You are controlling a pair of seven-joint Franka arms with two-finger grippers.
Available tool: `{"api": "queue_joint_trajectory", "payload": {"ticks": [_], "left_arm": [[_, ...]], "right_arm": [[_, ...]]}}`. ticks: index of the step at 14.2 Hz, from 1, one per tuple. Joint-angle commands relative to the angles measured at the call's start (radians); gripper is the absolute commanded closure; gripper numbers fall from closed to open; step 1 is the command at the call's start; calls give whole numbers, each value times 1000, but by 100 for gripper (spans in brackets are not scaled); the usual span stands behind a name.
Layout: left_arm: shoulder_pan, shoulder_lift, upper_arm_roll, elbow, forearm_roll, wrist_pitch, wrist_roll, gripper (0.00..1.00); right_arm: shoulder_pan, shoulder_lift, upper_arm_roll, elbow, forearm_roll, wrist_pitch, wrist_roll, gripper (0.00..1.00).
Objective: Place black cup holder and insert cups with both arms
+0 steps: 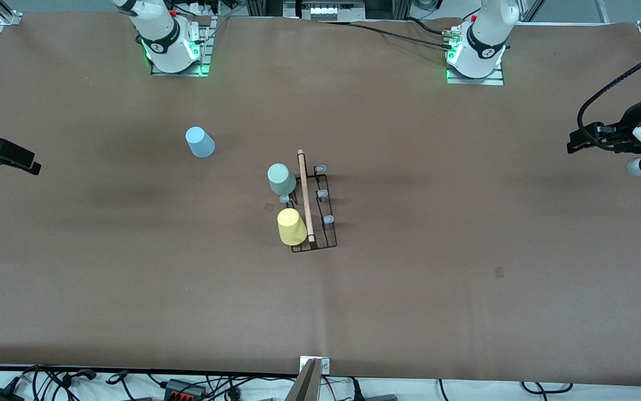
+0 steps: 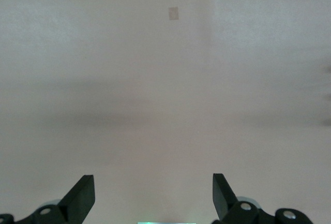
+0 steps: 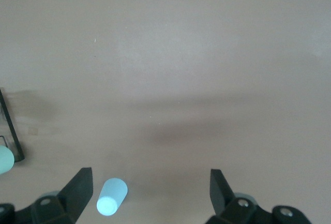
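Observation:
The black cup holder with its wooden rod stands mid-table. A pale green cup and a yellow cup sit upside down on its pegs, on the side toward the right arm's end. The light blue cup stands upside down on the table, apart from the holder toward the right arm's end; the blue cup shows well below the right gripper. My right gripper hangs open and empty over the right arm's end. My left gripper hangs open over bare table at the left arm's end.
Three grey-capped pegs on the holder's side toward the left arm's end carry nothing. A corner of the holder shows in the right wrist view. Small dark patches mark the brown table cover. Cables lie along the table's near edge.

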Motion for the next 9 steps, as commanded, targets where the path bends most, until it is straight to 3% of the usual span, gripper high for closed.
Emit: {"api": "queue_joint_trajectory", "payload": {"ticks": [1,9], "left_arm": [[8,-1,-5,3,-19,2,10,0],[8,-1,-5,3,-19,2,10,0]], "right_arm": [[-16,-157,22,-217,-18,82,-16,0],[-13,-170,28,-208,-18,76,-59,0]]}}
